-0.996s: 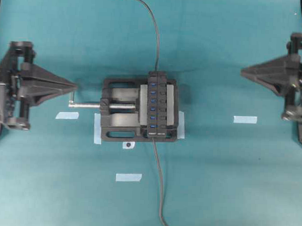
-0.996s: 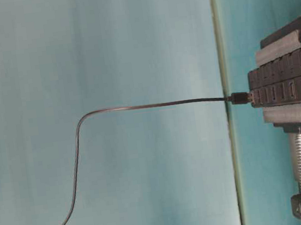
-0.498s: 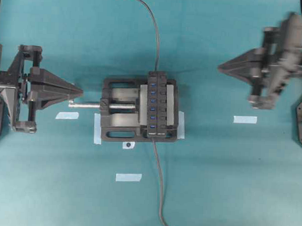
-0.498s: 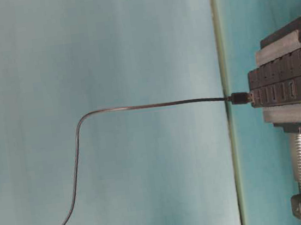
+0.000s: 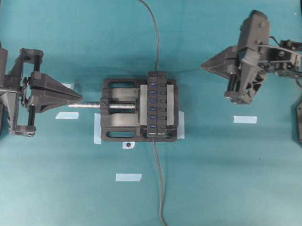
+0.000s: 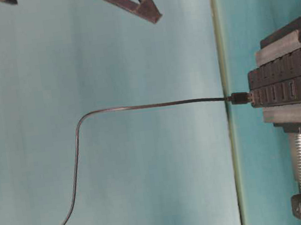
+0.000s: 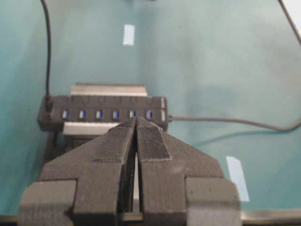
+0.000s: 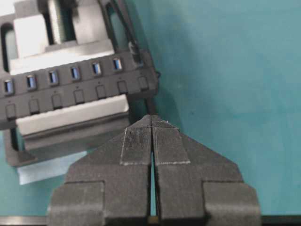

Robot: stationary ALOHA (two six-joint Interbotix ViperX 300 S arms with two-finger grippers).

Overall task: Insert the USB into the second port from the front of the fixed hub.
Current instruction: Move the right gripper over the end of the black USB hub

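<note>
Because nothing has been grasped yet, most of the risk lies in the first contact. The teal surface point(image 5: 228, 185) carries a black vise point(image 5: 116, 126) taped in place, and its silver screw handle point(image 5: 72, 98) ends just beside the tip of the left tool point(image 5: 78, 96), so a careless advance there could knock the screw. Both the left tool and the right tool point(image 5: 207, 66) have their pads pressed together on nothing, and reaching in without spreading them would only shove things about. The fixed hub point(image 5: 161, 106) sits clamped in the vise with two thin leads running off it: one cable point(image 5: 156, 39) towards the back and another cable point(image 5: 158, 177) leaving the front end. Picking the wrong one is an easy mistake. The USB point(image 6: 239, 97) appears to be the small plug standing at the far end of the socket row, well away from its goal. Tugging on its lead rather than its body could bend it or let it slip. The second port point(image 8: 30, 81) looks like its neighbours, so a miscount or a tilted plug would jam.
</note>
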